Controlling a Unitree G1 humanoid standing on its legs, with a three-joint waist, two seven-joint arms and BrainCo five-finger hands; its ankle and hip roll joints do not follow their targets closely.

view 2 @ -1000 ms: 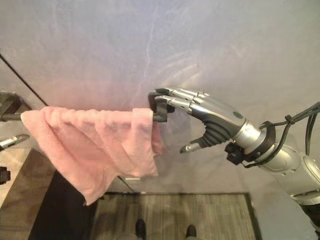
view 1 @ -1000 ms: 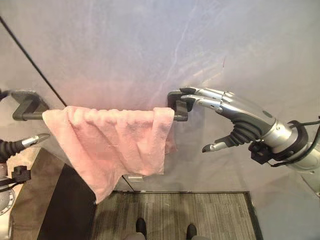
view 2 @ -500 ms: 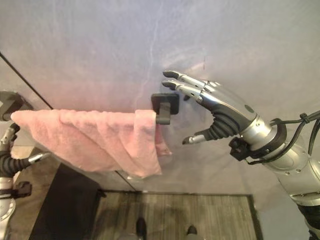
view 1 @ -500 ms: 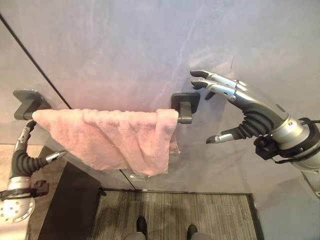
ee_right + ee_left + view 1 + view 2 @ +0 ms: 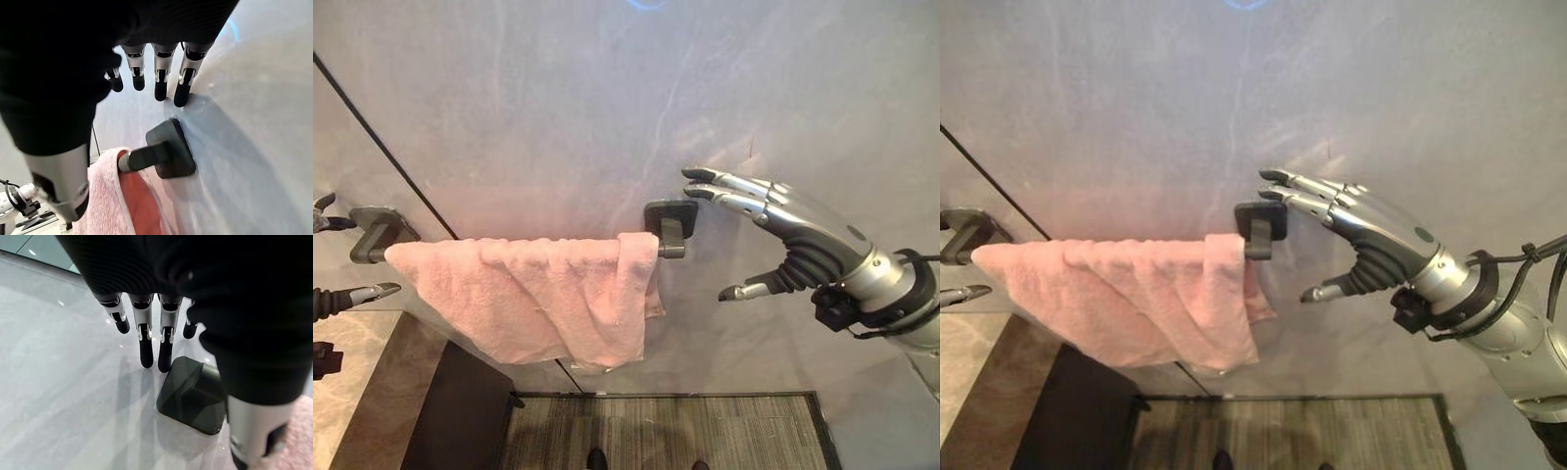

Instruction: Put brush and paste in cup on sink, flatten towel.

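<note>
Hanging along rail, towel (image 5: pixel 533 294) long axis left-right; right hand (image 5: pixel 783 230) open beside right end bracket (image 5: pixel 668 223), nearer; left hand (image 5: pixel 146 340) open at left bracket (image 5: pixel 193 394).

The pink towel (image 5: pixel 538 294) is soft, nubby terry cloth; its rail brackets (image 5: pixel 668 221) look matt dark metal against a smooth, glossy wall (image 5: pixel 558 98).

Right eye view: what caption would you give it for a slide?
Open right hand hovers beside the bar's right bracket, clear of the pink towel draped over the bar.

Right hand (image 5: pixel 803 238) off bracket (image 5: pixel 669 220), fingers (image 5: pixel 724 181) straight; towel (image 5: pixel 538 294) spread wider along bar.
</note>
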